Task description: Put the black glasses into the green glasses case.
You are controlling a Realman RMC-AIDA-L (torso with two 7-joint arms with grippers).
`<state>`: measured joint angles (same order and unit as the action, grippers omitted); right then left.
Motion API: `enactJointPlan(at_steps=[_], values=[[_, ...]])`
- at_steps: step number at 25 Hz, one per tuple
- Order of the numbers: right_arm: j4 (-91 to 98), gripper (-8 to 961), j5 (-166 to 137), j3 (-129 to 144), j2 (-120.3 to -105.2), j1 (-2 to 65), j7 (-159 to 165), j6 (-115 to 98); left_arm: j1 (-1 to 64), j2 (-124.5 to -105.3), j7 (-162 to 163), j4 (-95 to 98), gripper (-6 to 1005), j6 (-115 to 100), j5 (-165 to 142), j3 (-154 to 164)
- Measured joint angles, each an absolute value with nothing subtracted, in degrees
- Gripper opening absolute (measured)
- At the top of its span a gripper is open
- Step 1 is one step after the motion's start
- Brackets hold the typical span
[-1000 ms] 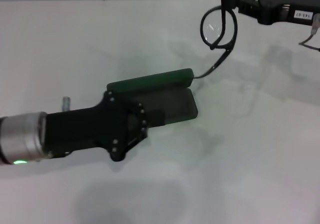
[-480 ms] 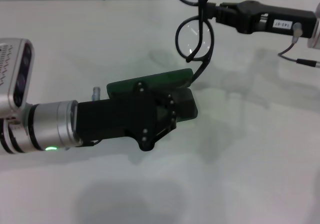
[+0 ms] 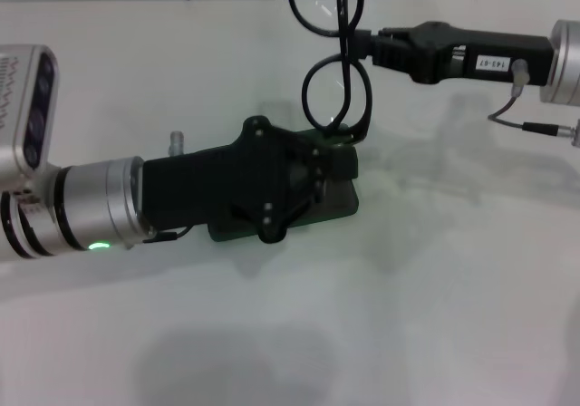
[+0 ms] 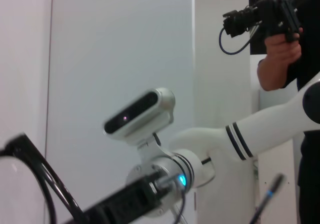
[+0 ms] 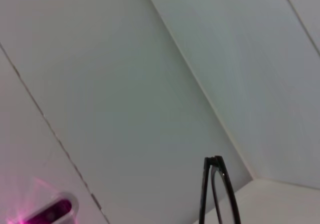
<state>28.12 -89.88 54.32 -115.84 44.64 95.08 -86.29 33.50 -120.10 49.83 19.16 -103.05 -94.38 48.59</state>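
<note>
Partway there: black glasses (image 3: 333, 71) pinched in right gripper (image 3: 367, 45) fingers over green glasses case (image 3: 337, 199), not yet inside; left gripper (image 3: 313, 175) above case, grip unclear.

The left gripper (image 3: 313, 166) covers most of the green glasses case (image 3: 340, 205); only its near right corner and a strip of edge show, so it cannot be told whether the lid is open. The gripper's fingers are well above the case. The black glasses (image 3: 333, 93) are cut by the top edge of the head view, and their lower ends disappear behind the left gripper. The right gripper (image 3: 367, 45) meets the frame at a dark spot where its fingers cannot be separated from the frame.
</note>
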Motion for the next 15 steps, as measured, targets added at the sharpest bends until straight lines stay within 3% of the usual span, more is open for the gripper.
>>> enactJointPlan(at_steps=[15], values=[[28.71,61,-89.82,60.68,-115.93,45.04,94.71,-87.29,34.54,-120.1,50.33,19.16,-2,-101.37,-91.66,48.78]])
